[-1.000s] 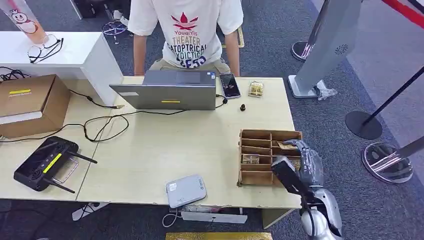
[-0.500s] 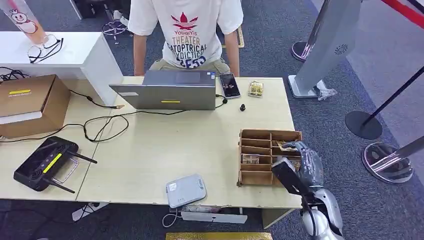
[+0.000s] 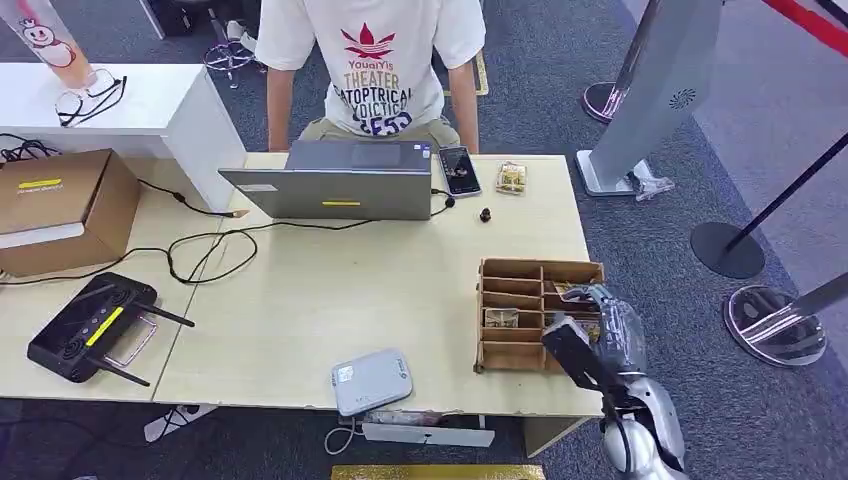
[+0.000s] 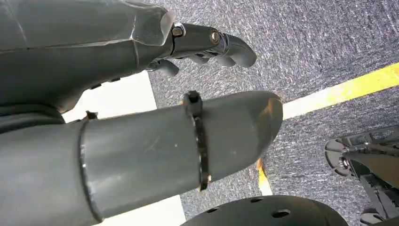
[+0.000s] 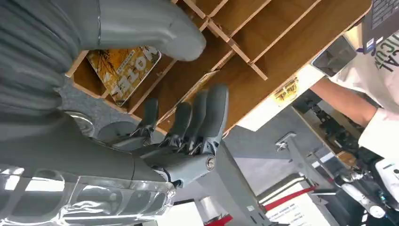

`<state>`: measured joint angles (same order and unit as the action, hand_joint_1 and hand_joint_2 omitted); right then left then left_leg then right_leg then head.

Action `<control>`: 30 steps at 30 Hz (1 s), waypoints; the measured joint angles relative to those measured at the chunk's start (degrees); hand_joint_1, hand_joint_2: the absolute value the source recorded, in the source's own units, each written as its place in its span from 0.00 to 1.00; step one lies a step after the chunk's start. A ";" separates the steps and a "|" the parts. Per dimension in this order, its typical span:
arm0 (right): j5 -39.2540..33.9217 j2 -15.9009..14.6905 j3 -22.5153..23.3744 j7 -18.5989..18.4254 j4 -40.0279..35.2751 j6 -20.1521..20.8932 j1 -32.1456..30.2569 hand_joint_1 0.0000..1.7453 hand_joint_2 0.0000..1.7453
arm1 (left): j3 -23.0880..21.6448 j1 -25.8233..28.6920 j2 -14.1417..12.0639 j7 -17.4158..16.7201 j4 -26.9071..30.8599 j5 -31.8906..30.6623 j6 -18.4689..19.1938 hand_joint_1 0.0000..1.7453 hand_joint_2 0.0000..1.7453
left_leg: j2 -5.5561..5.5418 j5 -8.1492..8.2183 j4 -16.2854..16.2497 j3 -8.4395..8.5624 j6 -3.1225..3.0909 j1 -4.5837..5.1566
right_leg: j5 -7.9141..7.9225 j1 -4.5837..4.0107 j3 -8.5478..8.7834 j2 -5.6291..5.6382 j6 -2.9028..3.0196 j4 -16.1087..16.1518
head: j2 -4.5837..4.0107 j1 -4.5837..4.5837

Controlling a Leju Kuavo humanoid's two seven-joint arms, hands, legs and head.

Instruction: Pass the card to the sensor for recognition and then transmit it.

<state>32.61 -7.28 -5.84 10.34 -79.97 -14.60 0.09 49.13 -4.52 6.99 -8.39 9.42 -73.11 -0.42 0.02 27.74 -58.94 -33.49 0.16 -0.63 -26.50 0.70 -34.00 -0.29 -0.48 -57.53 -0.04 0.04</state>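
The right hand [image 3: 605, 325] reaches over the right-hand compartments of the wooden organizer [image 3: 512, 275] at the surface's [image 3: 330, 290] right edge, fingers [image 5: 207, 117] extended and close together over a thin card edge standing in a slot, thumb [image 5: 155, 28] apart on the other side; it holds nothing that I can see. A yellow card [image 5: 123, 66] stands leaning in the compartment beside the thumb. The left hand [image 4: 207, 44] hangs over the carpet, fingers loosely curled, nothing in it. Against the earlier frames, the right hand has edged slightly lower over the organizer; everything else is unchanged. The grey sensor [image 3: 372, 380] sits at the near edge of the surface, well apart from the organizer. A person [image 3: 375, 60] sits behind the laptop [image 3: 335, 182], with a phone [image 3: 459, 170] beside it
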 joint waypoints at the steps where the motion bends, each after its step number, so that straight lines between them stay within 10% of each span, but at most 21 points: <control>1: 0.00 -0.04 0.00 -0.04 0.00 -0.09 -0.02 0.74 1.00 | 0.00 0.00 0.00 0.00 0.00 0.00 -0.02 0.00 0.00 | 0.00 0.00 0.00 0.00 0.00 0.00 | 0.00 0.00 0.00 0.00 0.00 0.00 | 0.00 0.00; 21: 0.35 -1.33 -0.07 0.11 -0.63 -1.07 -1.30 0.69 1.00 | 0.00 -0.09 0.02 0.09 0.00 0.02 -0.55 0.00 0.00 | 0.00 0.00 0.00 0.01 0.00 0.00 | 0.00 0.00 0.00 0.01 0.00 0.00 | 0.00 0.00; 23: 1.14 -1.36 -0.37 -0.20 -0.83 -1.29 -1.30 0.60 1.00 | 0.02 -0.09 0.02 0.15 0.00 0.20 -0.55 0.00 0.00 | 0.00 0.00 0.00 0.00 0.00 0.00 | 0.00 0.00 0.00 0.01 0.00 0.00 | 0.00 0.00; 25: 1.51 -1.36 -0.81 -0.48 -1.05 -1.42 -1.28 0.28 1.00 | 0.02 -0.09 0.02 0.15 0.00 0.28 -0.59 0.00 0.00 | 0.00 0.00 0.00 0.00 0.00 0.00 | 0.00 0.00 0.00 0.01 0.00 0.00 | 0.00 0.00; 30: 1.99 -1.36 -1.16 -0.72 -1.29 -1.60 -1.10 0.13 1.00 | 0.02 -0.12 0.04 0.13 0.00 0.28 -0.74 0.00 0.00 | 0.00 0.00 0.00 0.00 0.00 0.00 | 0.00 0.00 0.00 0.01 0.00 0.00 | 0.00 0.00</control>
<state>34.60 -8.63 -6.99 9.62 -81.26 -16.20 -1.00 49.16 -4.64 7.04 -8.26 9.42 -72.83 -1.16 0.02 27.74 -58.94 -33.50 0.16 -0.63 -26.50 0.70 -34.00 -0.29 -0.48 -57.53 -0.04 0.04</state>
